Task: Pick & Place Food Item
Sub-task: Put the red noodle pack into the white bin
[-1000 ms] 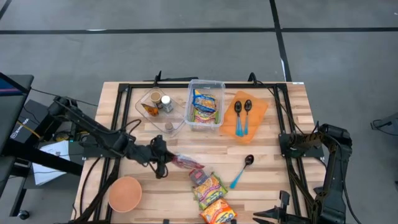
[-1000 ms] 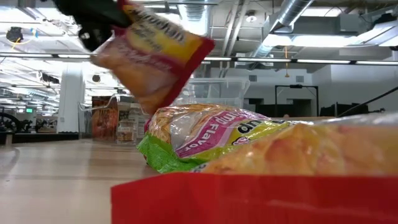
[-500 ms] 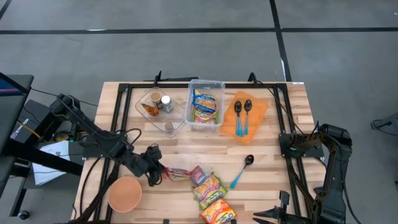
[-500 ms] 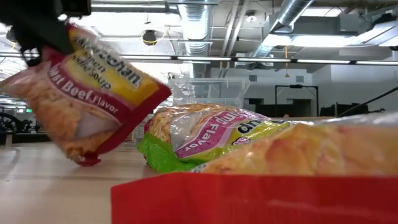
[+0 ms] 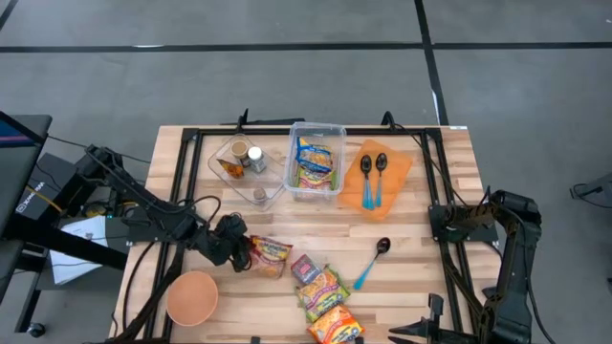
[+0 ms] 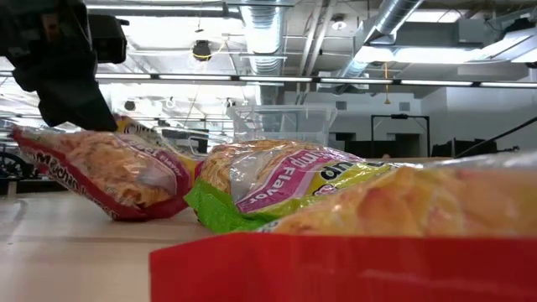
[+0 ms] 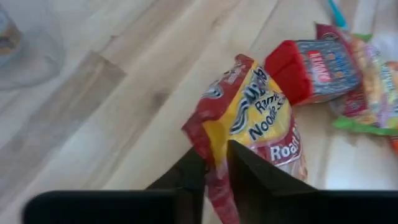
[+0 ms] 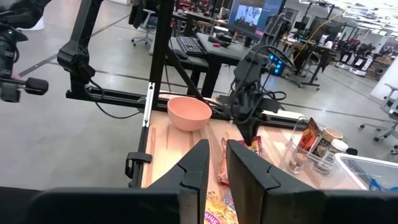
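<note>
A red and yellow ramen packet (image 5: 271, 255) lies on the wooden table, left of the middle; it also shows in the low view (image 6: 109, 172). My left gripper (image 5: 239, 251) is at the packet's left end and starting to open. It shows in its own wrist view (image 7: 214, 165) too. My right gripper (image 5: 438, 222) waits at the table's right edge, slightly open and empty (image 8: 216, 163). My left gripper has the packet's end edge (image 7: 210, 155) between its two parting fingers. The fingers come from the table's left, slanting down. The packet lies nearly flat with its body on the table (image 6: 126, 210), its left end a little raised.
A small red packet (image 5: 306, 269), a green-edged packet (image 5: 322, 289) and an orange one (image 5: 335, 328) lie right of the red and yellow packet. A pink bowl (image 5: 192, 296) stands near left. At the back are a jar container (image 5: 244, 162), a clear bin (image 5: 316, 161) and spoons (image 5: 374, 170). A loose spoon (image 5: 373, 258) lies nearby.
My left gripper, shut on the packet before and now opening, has gone down and toward the table's left. The packet hung lifted and tilted below the fingers; it has come down and now lies on the table.
</note>
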